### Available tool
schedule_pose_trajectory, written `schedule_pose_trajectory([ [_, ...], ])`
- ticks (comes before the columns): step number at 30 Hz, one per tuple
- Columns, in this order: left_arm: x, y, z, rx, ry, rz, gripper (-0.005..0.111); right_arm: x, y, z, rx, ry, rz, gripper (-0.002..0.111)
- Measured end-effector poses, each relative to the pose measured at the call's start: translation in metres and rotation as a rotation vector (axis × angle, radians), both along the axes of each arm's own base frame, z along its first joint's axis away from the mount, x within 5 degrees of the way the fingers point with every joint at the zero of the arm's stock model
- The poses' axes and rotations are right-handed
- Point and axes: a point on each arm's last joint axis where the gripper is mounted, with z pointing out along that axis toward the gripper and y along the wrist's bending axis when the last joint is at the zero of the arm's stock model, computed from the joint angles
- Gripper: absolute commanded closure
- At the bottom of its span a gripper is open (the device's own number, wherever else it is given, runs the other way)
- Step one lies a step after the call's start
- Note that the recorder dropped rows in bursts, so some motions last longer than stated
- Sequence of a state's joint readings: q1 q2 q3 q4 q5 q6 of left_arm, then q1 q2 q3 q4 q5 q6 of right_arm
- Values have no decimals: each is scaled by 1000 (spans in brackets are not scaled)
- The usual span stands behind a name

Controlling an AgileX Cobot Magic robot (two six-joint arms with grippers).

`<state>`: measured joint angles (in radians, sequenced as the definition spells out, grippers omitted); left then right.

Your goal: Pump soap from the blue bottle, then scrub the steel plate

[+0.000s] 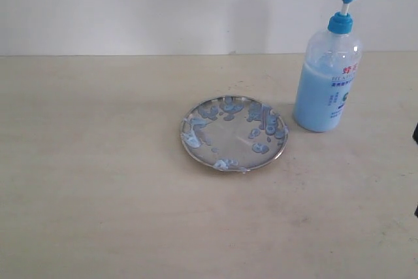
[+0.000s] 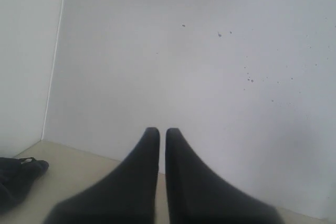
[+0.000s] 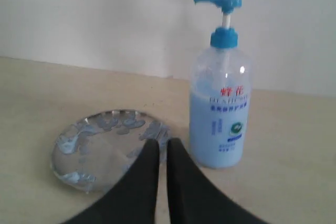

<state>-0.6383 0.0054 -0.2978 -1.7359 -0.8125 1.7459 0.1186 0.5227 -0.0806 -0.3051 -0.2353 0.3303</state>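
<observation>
The steel plate [image 1: 234, 133] lies in the middle of the table, shiny and round, with pale-blue soap [image 1: 261, 147] in blobs and smears over it. To its right the blue bottle [image 1: 326, 73] stands upright, clear, over half full of light blue liquid, pump head pointing left. In the right wrist view the steel plate [image 3: 100, 148] and the blue bottle [image 3: 218, 103] sit beyond my right gripper [image 3: 163, 142], whose dark jaws are shut and empty, short of both. My left gripper [image 2: 162, 132] is shut on nothing and faces a white wall, away from plate and bottle.
A beige table [image 1: 98, 181] runs back to a white wall [image 1: 130, 4]. A dark edge [image 1: 415, 132], perhaps part of my right arm, shows at the right border. In the left wrist view a dark object [image 2: 18, 179] lies on the table near the wall corner.
</observation>
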Motion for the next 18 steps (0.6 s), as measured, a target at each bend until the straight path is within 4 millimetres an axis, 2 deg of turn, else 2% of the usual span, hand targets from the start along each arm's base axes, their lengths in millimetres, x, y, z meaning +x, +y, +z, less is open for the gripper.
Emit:
schedule_pose_trajectory([
  [6, 0, 0, 0, -1, 1, -1, 103, -4, 0, -25, 154, 115, -26, 106],
  [11, 0, 0, 0, -1, 1, -1, 103, -5, 0, -28, 290, 155, -54, 106],
  [18, 0, 0, 0, -3, 2, -1, 103, -5, -2, -32, 282, 201, -77, 106],
])
